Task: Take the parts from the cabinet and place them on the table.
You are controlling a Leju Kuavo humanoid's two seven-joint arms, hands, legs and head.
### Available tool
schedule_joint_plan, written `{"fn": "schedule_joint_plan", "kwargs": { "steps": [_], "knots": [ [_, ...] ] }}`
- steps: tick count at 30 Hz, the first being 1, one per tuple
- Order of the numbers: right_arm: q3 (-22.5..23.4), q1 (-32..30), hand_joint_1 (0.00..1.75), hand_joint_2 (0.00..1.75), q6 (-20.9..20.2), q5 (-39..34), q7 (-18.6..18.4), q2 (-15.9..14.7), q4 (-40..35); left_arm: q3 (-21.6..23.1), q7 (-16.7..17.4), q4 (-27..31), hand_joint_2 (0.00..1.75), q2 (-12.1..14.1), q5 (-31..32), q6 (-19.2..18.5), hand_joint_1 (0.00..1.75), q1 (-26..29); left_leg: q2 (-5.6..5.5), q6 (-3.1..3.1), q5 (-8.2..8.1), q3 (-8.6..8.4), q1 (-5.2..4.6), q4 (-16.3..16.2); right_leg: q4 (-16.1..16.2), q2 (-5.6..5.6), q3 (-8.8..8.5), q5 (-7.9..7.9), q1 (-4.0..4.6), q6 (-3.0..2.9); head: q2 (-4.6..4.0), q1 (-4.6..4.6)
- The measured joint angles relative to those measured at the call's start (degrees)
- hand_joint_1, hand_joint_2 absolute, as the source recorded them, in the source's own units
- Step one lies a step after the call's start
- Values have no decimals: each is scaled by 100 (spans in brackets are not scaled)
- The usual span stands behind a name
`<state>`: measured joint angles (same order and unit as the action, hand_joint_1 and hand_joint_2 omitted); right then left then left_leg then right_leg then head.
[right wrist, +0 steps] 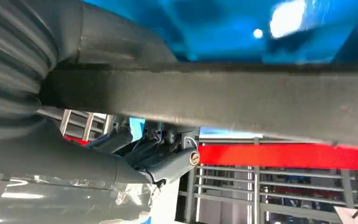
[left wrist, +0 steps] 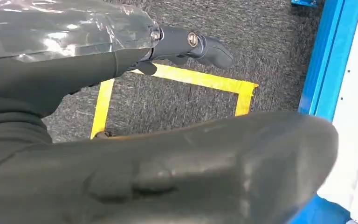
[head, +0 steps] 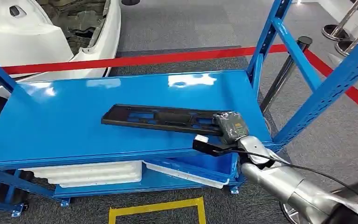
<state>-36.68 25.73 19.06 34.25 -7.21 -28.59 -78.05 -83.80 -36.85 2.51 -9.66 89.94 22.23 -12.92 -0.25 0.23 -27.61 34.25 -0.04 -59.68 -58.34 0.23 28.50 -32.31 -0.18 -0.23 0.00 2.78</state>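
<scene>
Your right hand (head: 231, 127) is wrapped around one end of the long black plastic part (head: 161, 118), fingers closed over it. From the hand, the part stretches away across the blue table (head: 65, 116), held up above its top. In the right wrist view the part (right wrist: 242, 100) runs as a dark bar straight across, just past the thumb. Your left hand (left wrist: 121, 154) hangs over the grey carpet (left wrist: 270, 42) near a yellow tape square (left wrist: 200, 80); you cannot tell how its fingers are set.

Shelf (head: 74, 121) glossy blue painted metal; part (head: 161, 117) matt black plastic; floor carpet (head: 177, 28) rough grey.
</scene>
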Motion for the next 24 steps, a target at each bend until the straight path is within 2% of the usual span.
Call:
{"fn": "schedule_joint_plan", "kwargs": {
  "steps": [10,17,24],
  "knots": [
    [55,-5,175,175,186,101,44,0,-2,0,18,-11,0,0,0,-20,0,0,0,0,1,-7,-2,0,0,0,-8,2,-1,2,0,0],
    [68,-63,175,175,265,765,-208,-2,-357,0,68,-11,0,4,-2,-66,0,-1,0,0,1,-6,-5,-1,0,1,-4,2,-3,2,0,0],
    [111,-85,175,175,555,1532,-356,-2,-1117,0,68,-11,0,4,0,-63,0,-8,0,-1,1,-5,-2,1,0,0,-2,0,-3,0,0,0]
  ]
}}
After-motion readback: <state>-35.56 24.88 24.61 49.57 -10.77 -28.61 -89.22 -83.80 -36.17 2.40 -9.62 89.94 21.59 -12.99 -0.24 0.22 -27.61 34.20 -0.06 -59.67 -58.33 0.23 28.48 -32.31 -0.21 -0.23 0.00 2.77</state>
